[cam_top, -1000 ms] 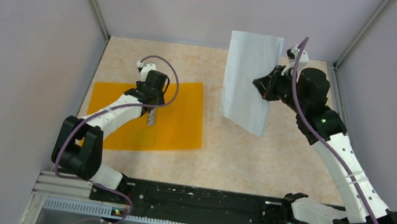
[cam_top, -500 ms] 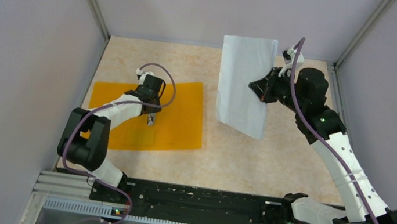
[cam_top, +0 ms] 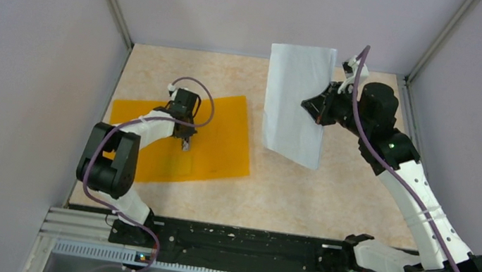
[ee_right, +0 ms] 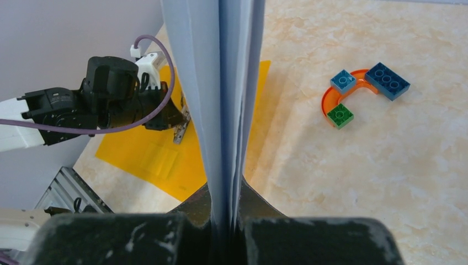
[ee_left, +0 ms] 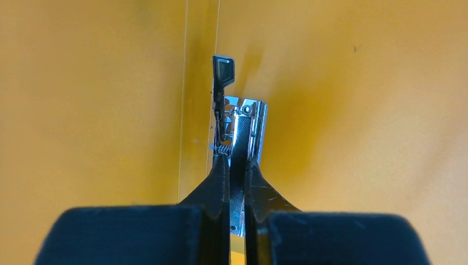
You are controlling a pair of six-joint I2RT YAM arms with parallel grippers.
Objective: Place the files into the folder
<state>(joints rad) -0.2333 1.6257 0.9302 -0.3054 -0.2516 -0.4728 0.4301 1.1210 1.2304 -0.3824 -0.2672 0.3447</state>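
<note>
On the left half of the worktop [cam_top: 330, 191], the left arm folds back on itself, elbow raised near its base and forearm reaching forward over the orange folder [cam_top: 223, 141], which lies open and flat. Its left hand [ee_left: 236, 161] points down at the folder's spine, fingers drawn narrow and pinched on the near end of the metal clip [ee_left: 243, 124]; the clip's lever stands up at the far end.

At the right, the right arm stretches long from its base toward the back wall, wrist turned to the left. The right hand [cam_top: 310, 106] grips the files [cam_top: 296, 101], a sheaf of white sheets, by their right edge and holds them upright, clear of the worktop. From the wrist camera the sheets rise edge-on between the closed fingers and fan slightly apart at the top.

The folder's left edge runs close to the left wall and its near edge sits short of the arm bases. A narrow strip of bare worktop separates the folder's right edge from the hanging sheets. In the right wrist view an orange curved toy piece [ee_right: 325, 102] lies on the worktop, with a dark blue block [ee_right: 394, 80], a light blue block [ee_right: 343, 81] and a green block [ee_right: 340, 115] on it, well apart from the folder.
</note>
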